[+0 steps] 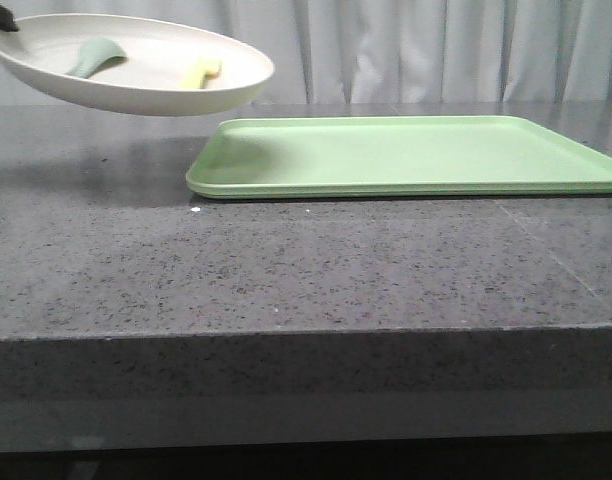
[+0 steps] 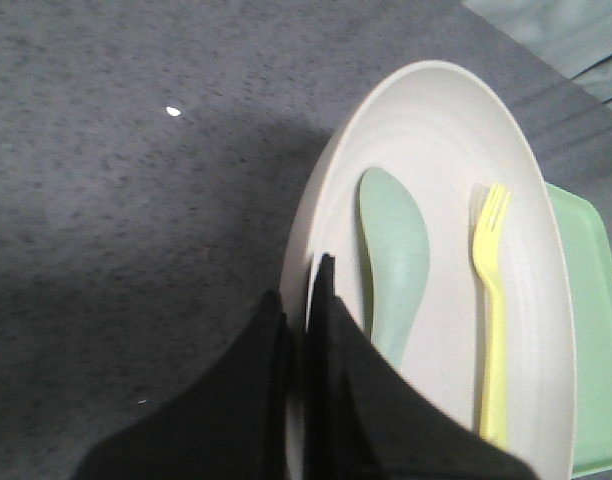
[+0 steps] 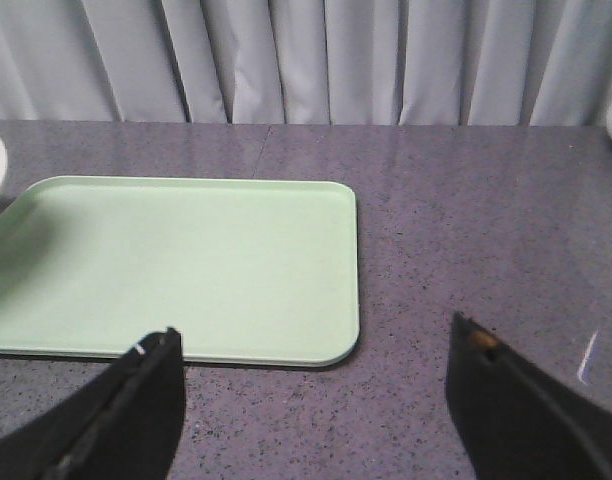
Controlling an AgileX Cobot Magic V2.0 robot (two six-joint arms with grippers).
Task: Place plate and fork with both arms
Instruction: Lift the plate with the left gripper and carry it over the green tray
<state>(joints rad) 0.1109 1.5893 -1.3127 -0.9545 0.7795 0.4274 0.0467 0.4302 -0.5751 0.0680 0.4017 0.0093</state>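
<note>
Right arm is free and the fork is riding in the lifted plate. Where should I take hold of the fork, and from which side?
Judging by its pose, grip the fork mid-handle, coming down from above with the right tool, which is open. The handle is slim and straight and lies flat in the plate, apart from the green spoon. The left tool clamps the rim beside the spoon, so keep clear of it.

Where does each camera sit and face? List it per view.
Front: low at the table edge, facing forward at the tray and raised plate; left gripper barely shows.
Left wrist: looks down on the plate, left gripper clamping its rim.
Right wrist: above the table, open right gripper shows.
All share the tray.
</note>
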